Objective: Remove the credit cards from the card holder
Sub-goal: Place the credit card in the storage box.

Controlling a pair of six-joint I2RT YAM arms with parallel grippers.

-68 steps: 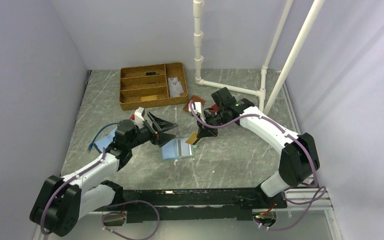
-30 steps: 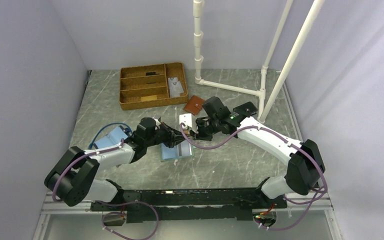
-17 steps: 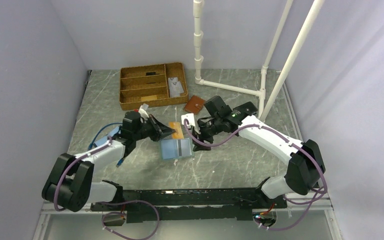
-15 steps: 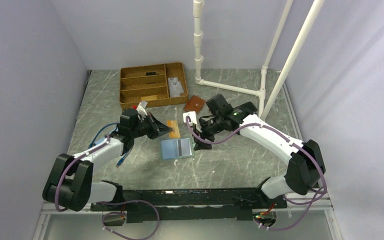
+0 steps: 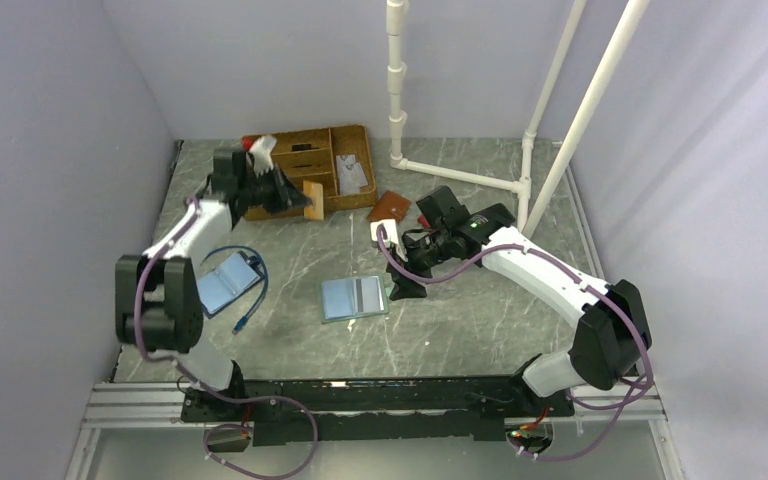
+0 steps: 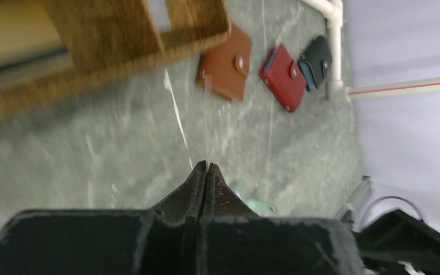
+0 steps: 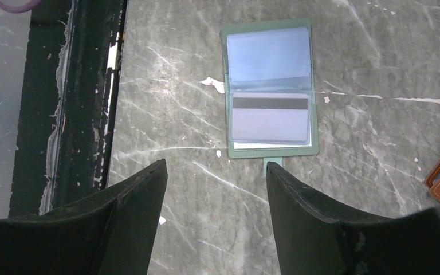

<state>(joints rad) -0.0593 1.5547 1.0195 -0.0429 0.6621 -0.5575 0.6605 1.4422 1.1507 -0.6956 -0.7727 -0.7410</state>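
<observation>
- Left gripper (image 6: 206, 168): pinches fully shut on a tan credit card (image 5: 312, 199), which shows edge-on as a thin line in the wrist view.
- Holds that card off the table (image 5: 290, 330), just beside the front wall of the wooden tray (image 5: 295, 165) and well apart from the card holder (image 7: 268, 57).
- Right gripper (image 7: 215, 172): stands wide open and grips nothing; hovers just beside the card holder, fingertips pointing towards it.
- Card holder: lies flat and spread open in the middle of the table, greenish rim showing all round.
- In its lower pocket: sits a whitish-grey card (image 7: 269, 121) with a dark stripe along one edge.
- Beyond the tan card in the left wrist view: lie a brown wallet (image 6: 226, 67), a red wallet (image 6: 282, 77) and a dark wallet (image 6: 316, 54), side by side on the table.
</observation>
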